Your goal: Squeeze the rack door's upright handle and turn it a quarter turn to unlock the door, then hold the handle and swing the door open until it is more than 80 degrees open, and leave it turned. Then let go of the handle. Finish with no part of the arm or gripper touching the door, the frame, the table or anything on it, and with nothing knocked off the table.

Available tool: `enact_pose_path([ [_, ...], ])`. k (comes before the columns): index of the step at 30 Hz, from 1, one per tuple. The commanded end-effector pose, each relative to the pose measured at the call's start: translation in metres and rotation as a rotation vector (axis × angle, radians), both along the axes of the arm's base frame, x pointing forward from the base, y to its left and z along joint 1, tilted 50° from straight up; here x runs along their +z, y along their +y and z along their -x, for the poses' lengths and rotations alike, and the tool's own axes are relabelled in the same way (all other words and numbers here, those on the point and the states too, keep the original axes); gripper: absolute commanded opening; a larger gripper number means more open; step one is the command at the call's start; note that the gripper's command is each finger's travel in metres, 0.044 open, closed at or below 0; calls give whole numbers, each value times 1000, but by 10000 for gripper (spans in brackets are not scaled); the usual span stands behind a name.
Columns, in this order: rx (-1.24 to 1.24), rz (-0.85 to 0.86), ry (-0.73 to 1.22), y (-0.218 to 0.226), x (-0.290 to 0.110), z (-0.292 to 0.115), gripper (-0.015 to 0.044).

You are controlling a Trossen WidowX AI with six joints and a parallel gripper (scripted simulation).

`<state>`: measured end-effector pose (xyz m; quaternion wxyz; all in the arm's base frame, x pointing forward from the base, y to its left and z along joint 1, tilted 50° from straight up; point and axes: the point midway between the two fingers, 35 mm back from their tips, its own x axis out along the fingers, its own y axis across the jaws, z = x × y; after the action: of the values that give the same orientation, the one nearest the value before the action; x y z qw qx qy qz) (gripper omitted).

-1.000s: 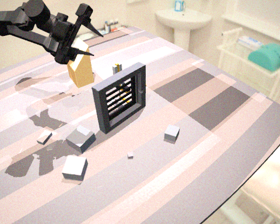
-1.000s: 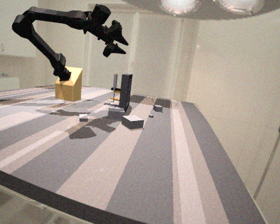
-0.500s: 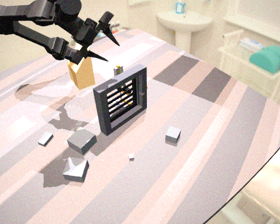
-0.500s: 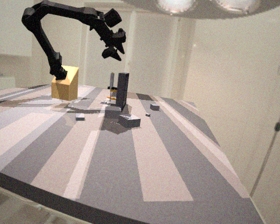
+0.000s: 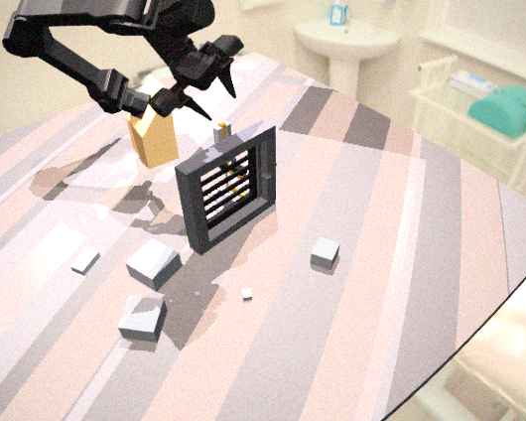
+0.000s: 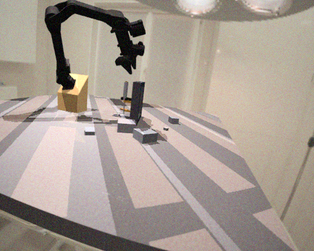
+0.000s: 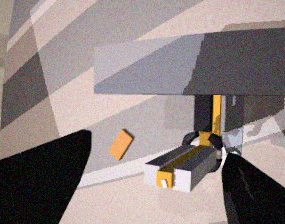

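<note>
The dark rack frame stands upright on the table. Its barred door looks closed in the frame. The upright handle, grey with a yellow strip, stands off the door's far side in the top view; the frame hides its lower part there. My gripper is open and empty, pointing down above the handle's top and not touching it. In the wrist view the handle's top shows between the fingers, nearer the right one.
A yellow wedge-topped block stands by the arm's base. Grey blocks and smaller pieces lie on the other side of the frame. A small orange piece shows beside the handle in the wrist view.
</note>
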<state>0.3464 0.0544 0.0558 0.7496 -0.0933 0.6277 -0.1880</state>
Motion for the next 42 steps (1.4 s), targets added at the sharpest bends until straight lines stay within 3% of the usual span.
enact_pose_path([
  [1,-11,52,54,2,-6,3,284],
  [22,3,415,373,6,-39,28,284],
  [42,4,418,375,-14,-58,31,284],
])
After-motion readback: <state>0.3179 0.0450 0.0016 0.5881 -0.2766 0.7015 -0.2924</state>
